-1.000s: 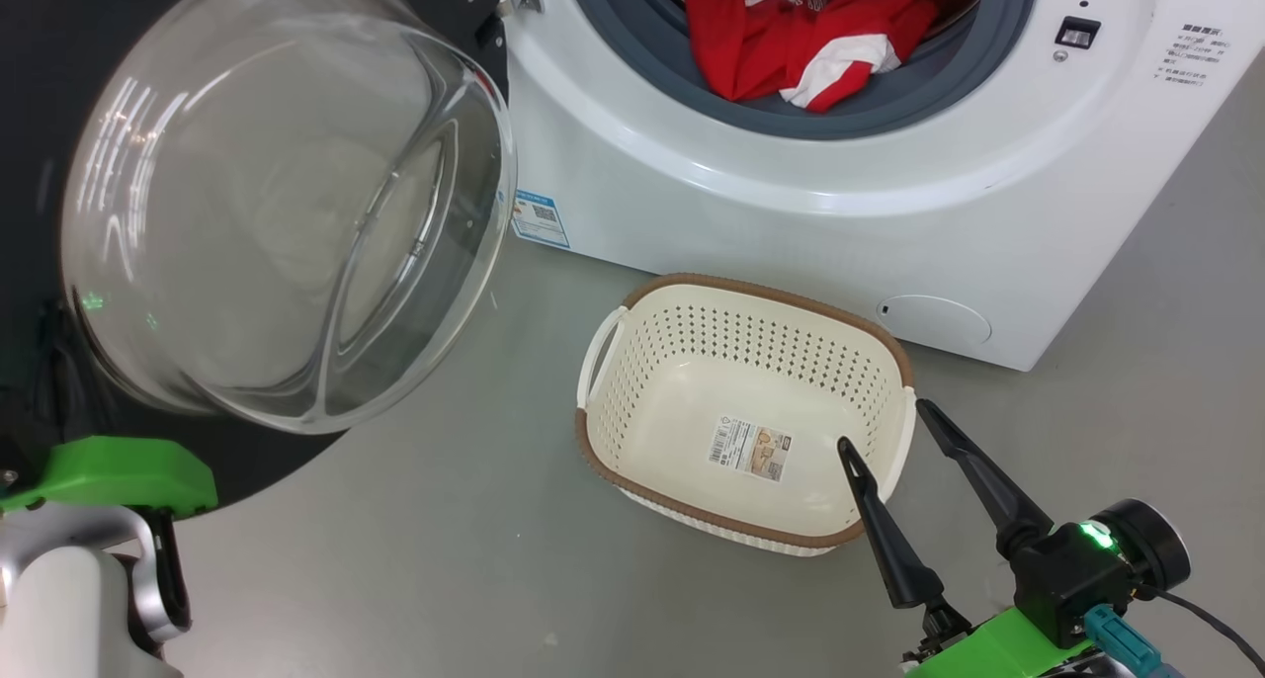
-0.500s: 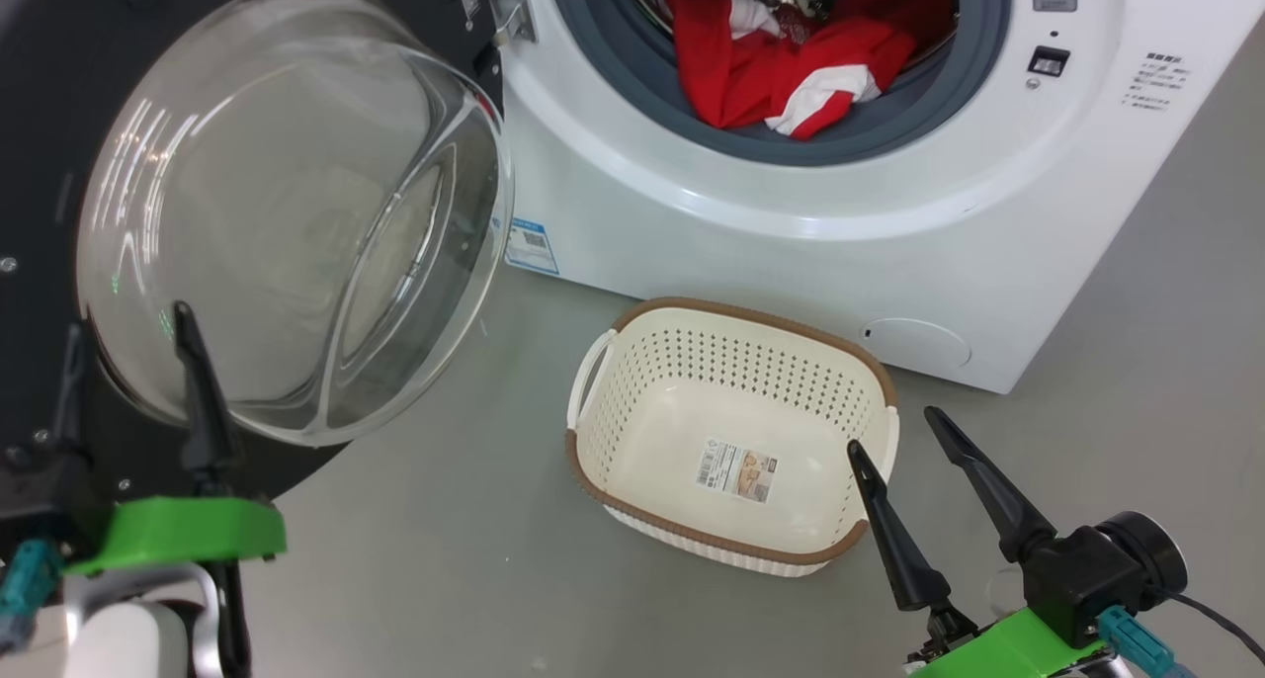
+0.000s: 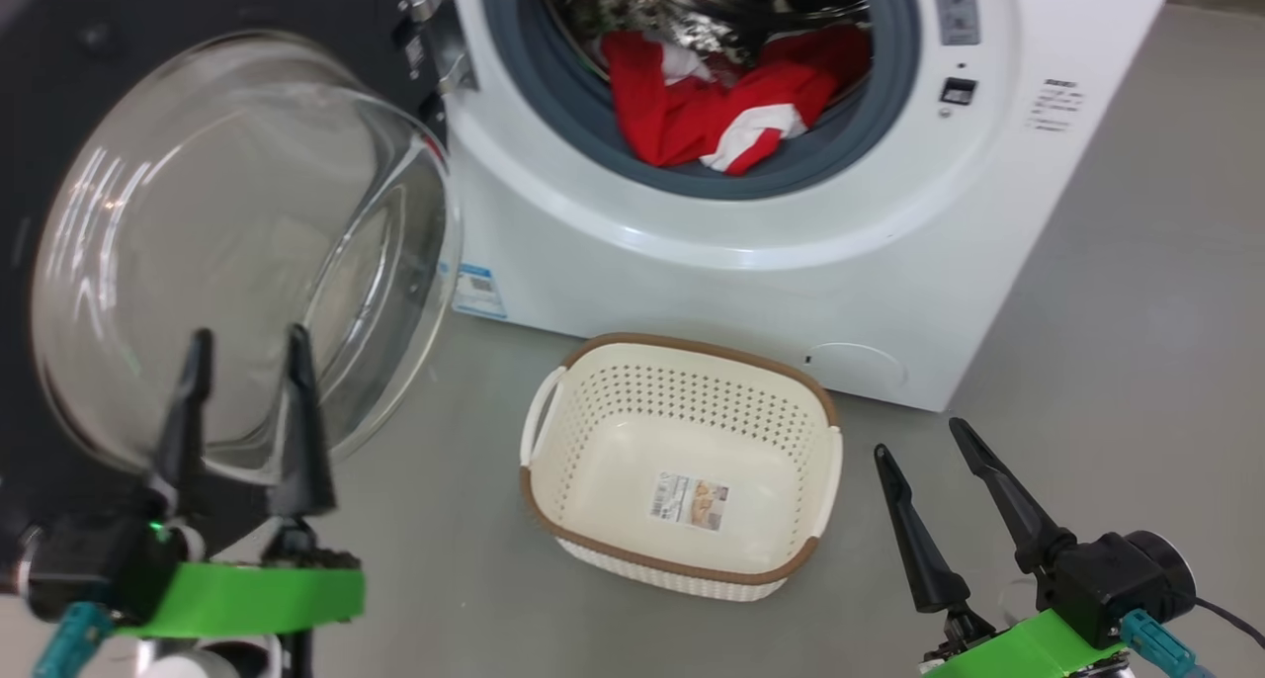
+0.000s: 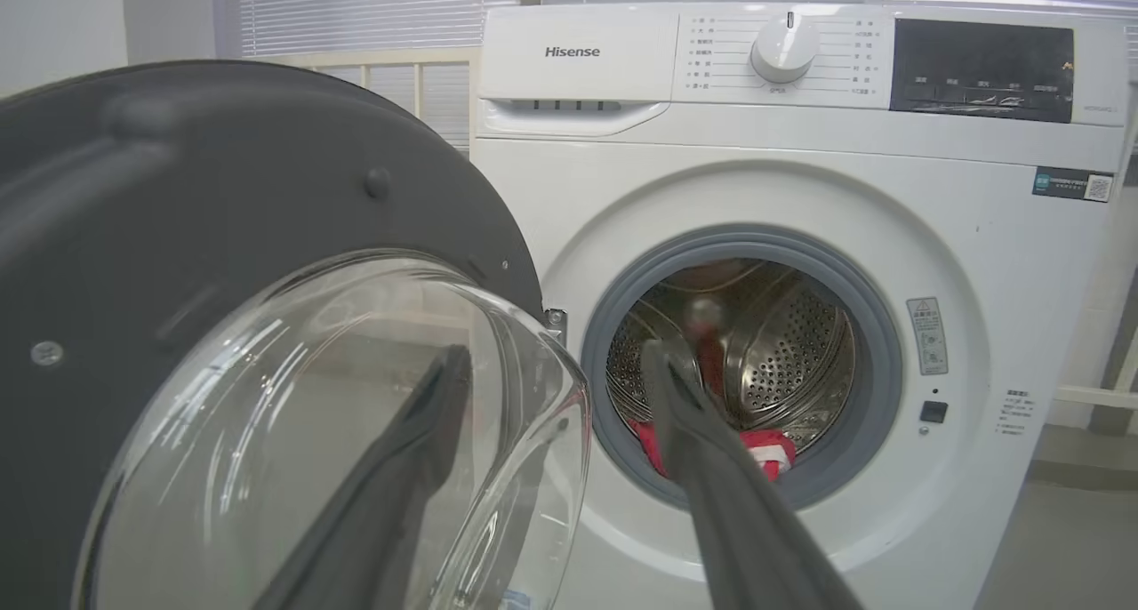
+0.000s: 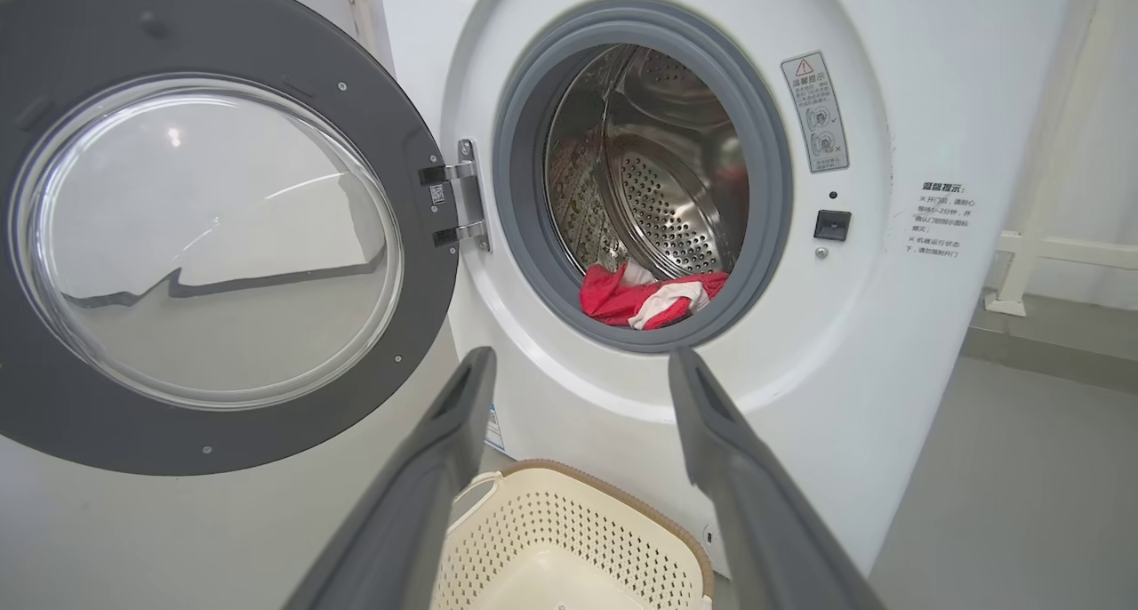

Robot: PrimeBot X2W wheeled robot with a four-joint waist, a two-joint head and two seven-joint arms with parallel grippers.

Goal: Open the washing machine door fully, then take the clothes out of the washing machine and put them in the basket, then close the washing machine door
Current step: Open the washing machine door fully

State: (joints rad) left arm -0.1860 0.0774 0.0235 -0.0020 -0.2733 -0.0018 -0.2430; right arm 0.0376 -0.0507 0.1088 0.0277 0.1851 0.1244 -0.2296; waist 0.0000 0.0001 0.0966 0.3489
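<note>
The left gripper (image 3: 247, 334) is now hanging spread and empty, newly risen before the door (image 3: 237, 213), whose glass is bulging just beyond its tips. The right gripper (image 3: 919, 438) is waiting wide and empty, the basket (image 3: 692, 343) just to its left. Farther ahead, the clothes (image 3: 692, 115) are lying in the washer (image 3: 692, 283) mouth. The door opening is looking finished, so unloading is coming next.
</note>
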